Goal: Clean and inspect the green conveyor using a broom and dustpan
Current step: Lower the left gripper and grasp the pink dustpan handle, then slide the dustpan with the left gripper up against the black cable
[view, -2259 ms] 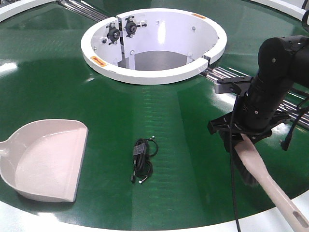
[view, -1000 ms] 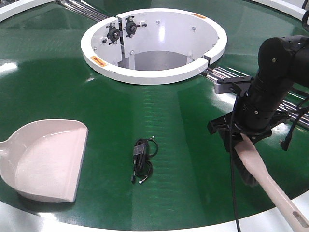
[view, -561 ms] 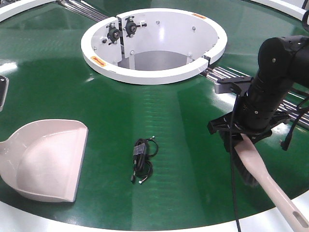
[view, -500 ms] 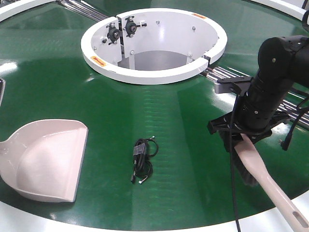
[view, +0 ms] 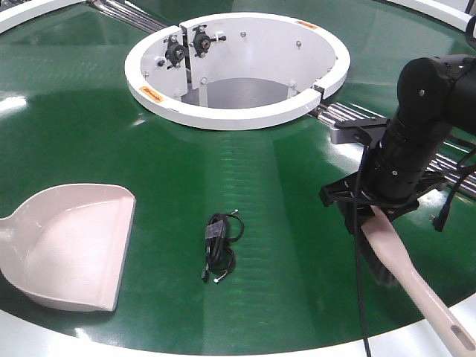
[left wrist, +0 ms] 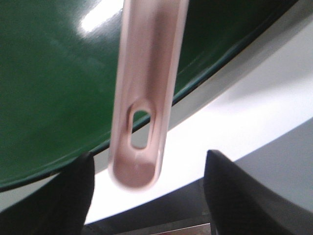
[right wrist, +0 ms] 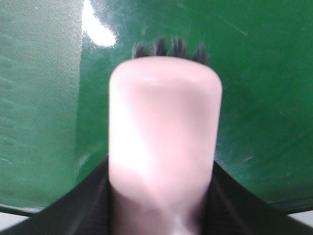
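Only the left wrist view shows the left gripper (left wrist: 146, 193). Its jaws are spread wide and straddle the handle (left wrist: 146, 73) of the dustpan (view: 74, 245) without contact, at the edge of the green conveyor (view: 282, 163). The right gripper (view: 370, 217) is clamped on the broom (view: 416, 286), with the bristles (right wrist: 168, 49) facing the belt. The orange labels (view: 151, 94) on the white hub (view: 245, 115) are unreadable.

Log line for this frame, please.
right tool: shut on broom, bristles toward belt | left tool: open, astride dustpan handle | cable: on belt between dustpan and broom
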